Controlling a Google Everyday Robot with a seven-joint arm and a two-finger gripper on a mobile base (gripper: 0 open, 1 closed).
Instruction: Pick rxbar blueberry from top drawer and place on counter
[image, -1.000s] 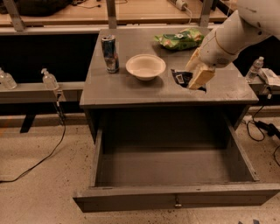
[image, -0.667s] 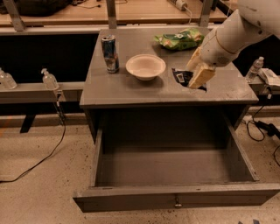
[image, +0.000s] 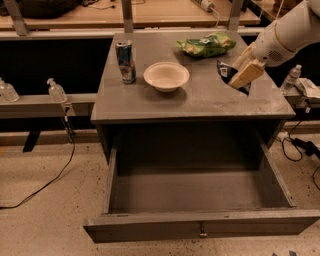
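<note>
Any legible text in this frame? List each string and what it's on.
Nothing can be read.
can: printed, too blurred to read.
chip bag: printed, too blurred to read.
rxbar: white label patch, too small to read. It is held by the gripper over the right side of the counter.

Floor (image: 40, 230): beige, speckled; black cable (image: 60, 170) trailing at left. Bench (image: 165, 12): light wood, at rear. Ledge (image: 30, 106): grey, at left, bearing clear pump bottle (image: 56, 91).
</note>
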